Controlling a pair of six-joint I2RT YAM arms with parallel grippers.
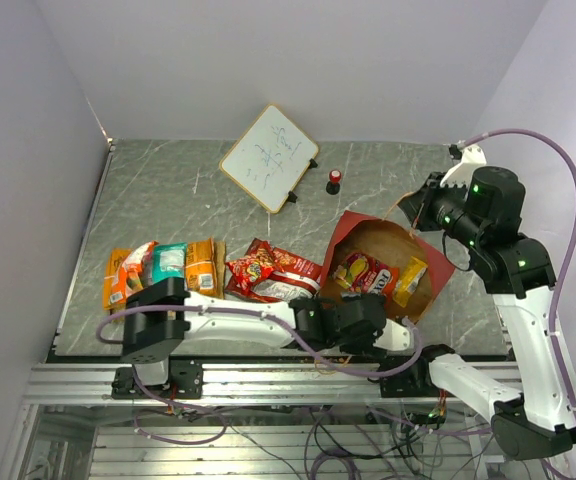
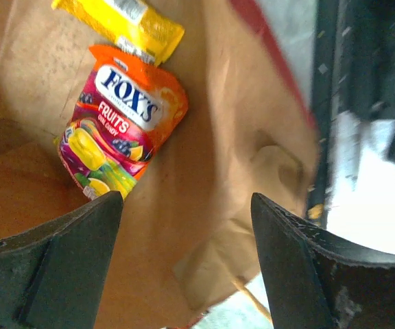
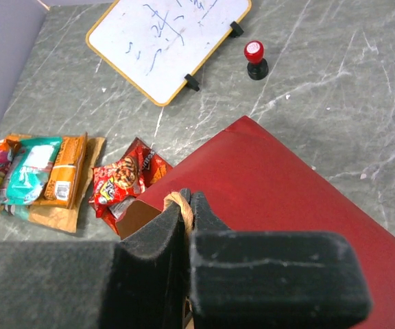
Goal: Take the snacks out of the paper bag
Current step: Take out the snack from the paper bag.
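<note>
Grey marbled table [image 1: 168, 190] between pale walls carries the paper bag [image 1: 378, 240], which lies right of centre with its mouth open toward the arms. Two snacks show inside it, an orange fruit-candy packet [image 2: 118, 130] and a yellow packet [image 2: 125, 20] just beyond it, while other packets [image 1: 163, 268] lie in a row on the table to the left, the red ones right up against the bag. The right gripper [image 3: 187, 209] is pinched closed on the bag's twisted handle [image 3: 177, 200], holding that side up. The left gripper [image 2: 184, 205] sits at the mouth with its jaws spread wide and nothing between them, short of the candy packet. That packet looks light, thin and crinkly, probably slick foil with loose sweets that shift, so a pinch across its near sealed edge or a corner should hold better than a squeeze on the puffed middle; the bag's wall is soft paper and could get caught up if the fingers close too low
</note>
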